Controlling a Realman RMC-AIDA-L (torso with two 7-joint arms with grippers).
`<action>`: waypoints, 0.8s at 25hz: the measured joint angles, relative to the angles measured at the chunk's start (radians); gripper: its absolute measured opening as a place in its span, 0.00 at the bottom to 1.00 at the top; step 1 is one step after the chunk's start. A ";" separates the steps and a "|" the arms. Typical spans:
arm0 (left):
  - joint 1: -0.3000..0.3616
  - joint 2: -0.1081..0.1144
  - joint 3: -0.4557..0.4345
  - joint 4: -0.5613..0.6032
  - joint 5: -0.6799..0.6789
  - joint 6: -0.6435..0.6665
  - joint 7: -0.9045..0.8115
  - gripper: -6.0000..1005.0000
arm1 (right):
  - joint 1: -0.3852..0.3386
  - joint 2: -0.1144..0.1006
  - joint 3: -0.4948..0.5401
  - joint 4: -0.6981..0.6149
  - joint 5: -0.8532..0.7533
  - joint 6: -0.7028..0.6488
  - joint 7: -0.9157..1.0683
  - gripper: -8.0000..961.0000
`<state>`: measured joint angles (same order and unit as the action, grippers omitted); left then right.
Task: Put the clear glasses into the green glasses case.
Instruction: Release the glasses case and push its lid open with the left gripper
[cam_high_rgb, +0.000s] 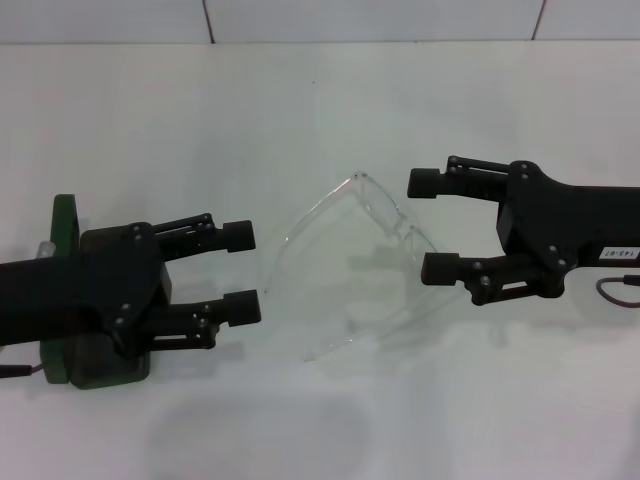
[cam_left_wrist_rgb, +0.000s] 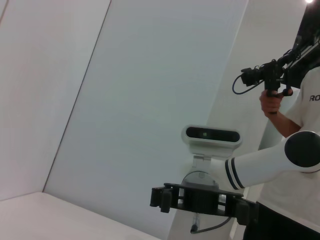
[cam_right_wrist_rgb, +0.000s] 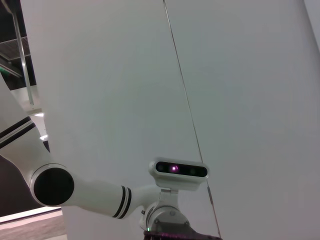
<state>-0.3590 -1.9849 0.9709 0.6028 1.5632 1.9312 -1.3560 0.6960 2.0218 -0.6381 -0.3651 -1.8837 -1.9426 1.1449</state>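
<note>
The clear glasses (cam_high_rgb: 392, 218) lie in the middle of the white table, arms unfolded and pointing toward the left and the front. My right gripper (cam_high_rgb: 428, 226) is open just to their right, with its fingers well above the table. It does not touch them. My left gripper (cam_high_rgb: 243, 270) is open to the left of the glasses and holds nothing. The green glasses case (cam_high_rgb: 66, 230) sits at the far left, mostly hidden under my left arm, with its lid raised. The left wrist view shows the right gripper (cam_left_wrist_rgb: 161, 198) from the front.
The white table (cam_high_rgb: 300, 100) runs back to a wall. A cable (cam_high_rgb: 612, 292) hangs by my right wrist. In the left wrist view a person (cam_left_wrist_rgb: 295, 120) holding a camera stands beyond the right arm.
</note>
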 joint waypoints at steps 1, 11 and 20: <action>-0.001 -0.001 0.000 0.000 0.000 0.000 0.000 0.81 | 0.000 0.000 0.000 0.000 0.000 0.000 0.000 0.92; -0.003 -0.006 0.000 0.000 0.000 -0.002 0.000 0.81 | -0.002 0.000 0.000 0.000 0.002 0.004 -0.002 0.92; 0.002 -0.011 0.000 0.000 0.000 -0.003 0.004 0.81 | -0.006 0.000 0.000 0.001 0.002 0.004 -0.004 0.92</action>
<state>-0.3568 -1.9955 0.9710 0.6029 1.5631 1.9281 -1.3519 0.6902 2.0218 -0.6381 -0.3645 -1.8820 -1.9388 1.1413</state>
